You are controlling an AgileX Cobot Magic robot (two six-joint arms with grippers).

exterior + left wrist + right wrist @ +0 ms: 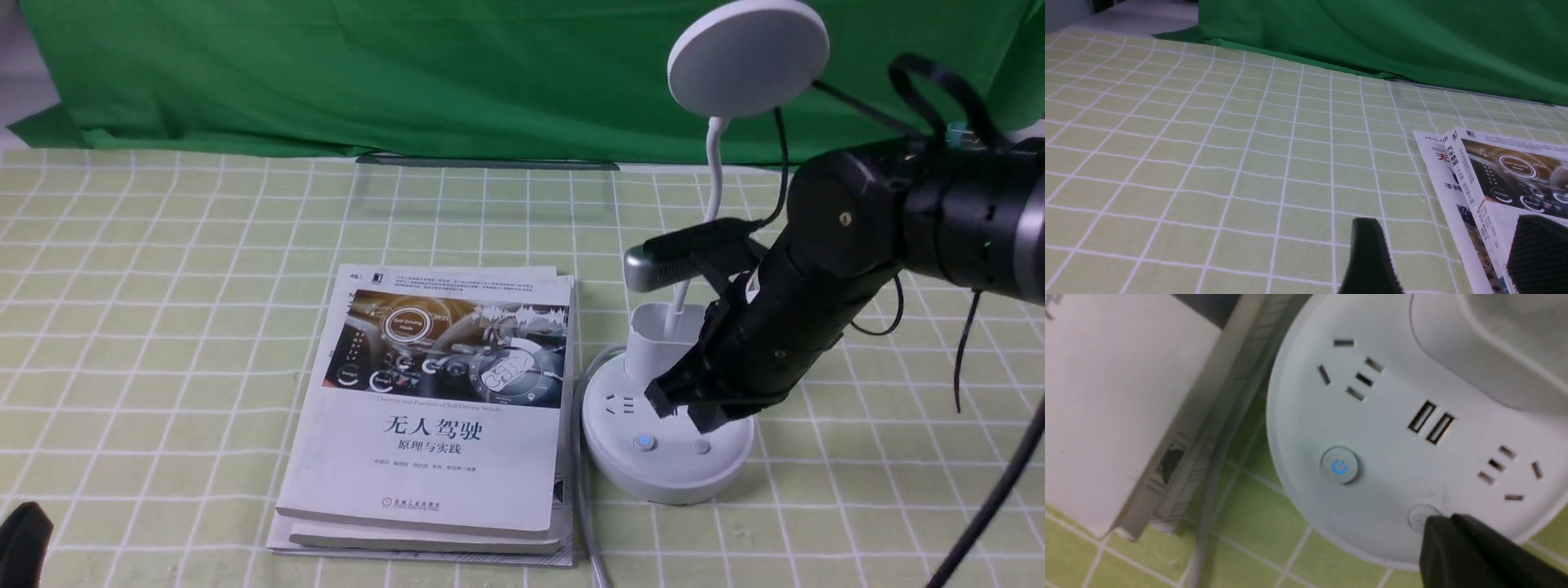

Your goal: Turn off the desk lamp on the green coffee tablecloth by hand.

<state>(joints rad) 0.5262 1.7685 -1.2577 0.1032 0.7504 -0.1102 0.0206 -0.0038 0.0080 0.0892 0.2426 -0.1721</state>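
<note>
White desk lamp [657, 339] upright on green coffee tablecloth [163, 327]

1. desk lamp [653, 335], base under the jaws of the right gripper [690, 408]: white plastic, smooth, faint sheen.
2. green coffee tablecloth [163, 327]: woven cloth, matt.
3. book [424, 457] beside those jaws: paper, glossy cover.
4. left gripper [1449, 265] pads [1535, 249]: black, ribbed, matt.
5. backdrop [408, 73] beyond the jaws: dark green cloth, matt, creased.

The front view looks from the robot's side toward 12 o'clock, down over the green coffee tablecloth [163, 327]. The left wrist view sits low, skimming the cloth, and shares the books [1494, 175] with it. The right wrist view hangs close above the desk lamp [1392, 416] base, at the books' 3 o'clock.
</note>
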